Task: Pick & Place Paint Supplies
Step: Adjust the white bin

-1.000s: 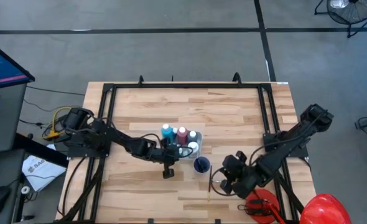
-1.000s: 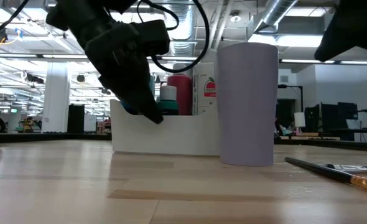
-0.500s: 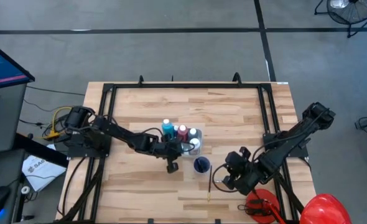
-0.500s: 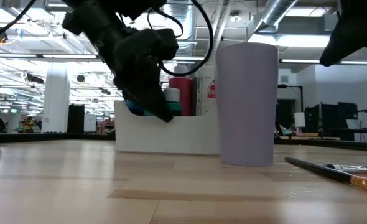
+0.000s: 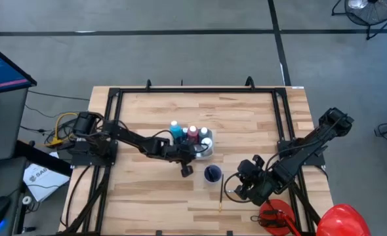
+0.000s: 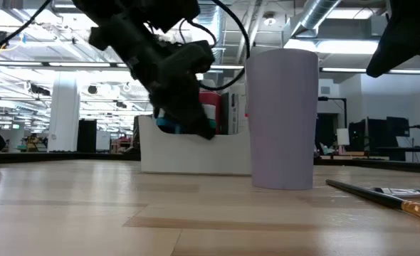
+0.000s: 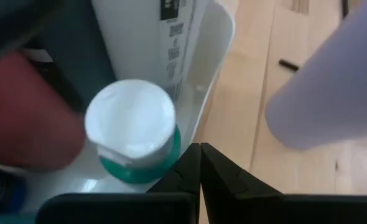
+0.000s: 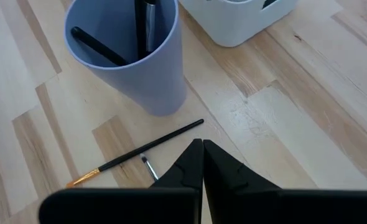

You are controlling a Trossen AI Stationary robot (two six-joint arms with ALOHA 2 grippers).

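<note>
One white bin [image 5: 208, 148], one cup [image 5: 212, 174] (lilac), two arms

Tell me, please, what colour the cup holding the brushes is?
The cup is pale lavender-blue, clearest in the right wrist view.

The table [image 5: 246, 118] is pale blond wood in plank strips, framed by black rails. Near its middle a white bin [image 8: 239, 22] holds a light blue bottle [image 5: 176, 133], a dark red bottle [image 5: 192, 134], a white bottle with black print [image 7: 152, 34] and a bottle with a white cap over a green collar [image 7: 132, 130]. Just to its right stands a lavender-blue cup [image 8: 126, 53] with 2 black brush handles [image 8: 96, 46] inside. On the wood near it lies a brush [image 8: 137, 154], black-handled with an orange-tan tip. Both arms are black. A red dome [image 5: 341, 219] sits at the near right corner.
</note>
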